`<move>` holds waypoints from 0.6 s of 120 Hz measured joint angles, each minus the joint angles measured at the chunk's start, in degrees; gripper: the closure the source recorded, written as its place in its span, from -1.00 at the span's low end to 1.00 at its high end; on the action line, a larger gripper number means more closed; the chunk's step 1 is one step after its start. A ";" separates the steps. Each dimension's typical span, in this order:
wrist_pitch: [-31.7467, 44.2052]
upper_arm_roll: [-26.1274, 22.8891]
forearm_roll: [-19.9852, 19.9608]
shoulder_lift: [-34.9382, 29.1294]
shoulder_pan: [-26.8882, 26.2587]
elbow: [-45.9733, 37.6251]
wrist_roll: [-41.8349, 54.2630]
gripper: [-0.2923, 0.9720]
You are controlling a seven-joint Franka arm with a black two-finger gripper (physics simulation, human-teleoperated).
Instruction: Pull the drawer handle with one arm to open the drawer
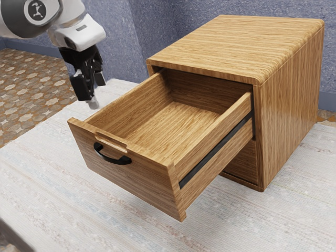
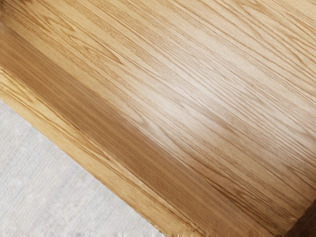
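A wooden cabinet (image 1: 262,52) stands on a pale carpeted surface. Its upper drawer (image 1: 168,131) is pulled far out toward the exterior view's left and is empty inside. A black curved handle (image 1: 111,156) hangs on the drawer front. My gripper (image 1: 90,97) hovers above and behind the drawer's far front corner, apart from the handle, its black fingers close together with nothing between them. In the wrist view I see the drawer's wooden side wall (image 2: 173,113) close up, with the carpet (image 2: 44,187) beside it.
The pale carpet (image 1: 63,210) spreads in front of and around the cabinet. A patterned tile floor (image 1: 31,89) lies beyond it at the exterior view's left. A blue-grey wall (image 1: 147,26) rises behind.
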 joint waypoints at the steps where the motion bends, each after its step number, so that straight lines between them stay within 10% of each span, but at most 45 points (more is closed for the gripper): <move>1: -0.09 0.01 -0.04 0.09 0.39 0.01 -0.03 -0.52; 72: -2.11 -0.56 -1.02 -0.59 -7.12 0.11 -1.77 -0.53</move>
